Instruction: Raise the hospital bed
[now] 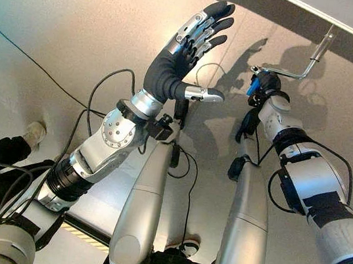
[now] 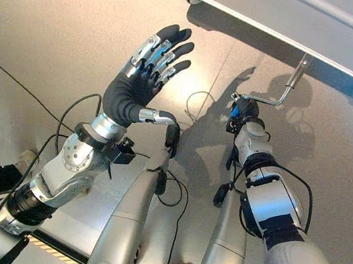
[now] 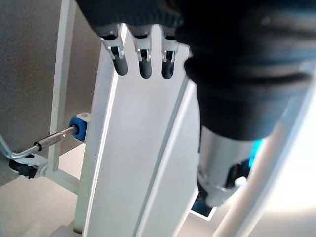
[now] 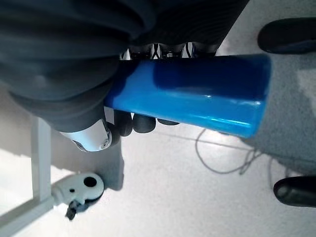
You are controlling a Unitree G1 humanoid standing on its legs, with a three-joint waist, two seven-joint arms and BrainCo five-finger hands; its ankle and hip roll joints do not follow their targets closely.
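Observation:
The white hospital bed frame (image 1: 314, 13) runs across the top right. From under it a bent metal crank (image 1: 310, 62) hangs down, ending in a blue handle (image 4: 197, 98). My right hand (image 1: 262, 90) is shut on that handle, with fingers (image 4: 143, 123) and thumb curled round it. My left hand (image 1: 189, 47) is raised left of the crank with straight, spread fingers, holding nothing and apart from the bed. In the left wrist view its fingertips (image 3: 143, 64) point at the white bed frame (image 3: 133, 148), beside the crank's shaft and blue collar (image 3: 79, 126).
A bed caster (image 4: 79, 187) stands on the pale floor near the frame; another caster (image 3: 24, 165) sits below the crank shaft. A person's shoe (image 1: 34, 130) and dark trouser leg are at the lower left. My two dark feet (image 4: 291, 34) are near the blue handle.

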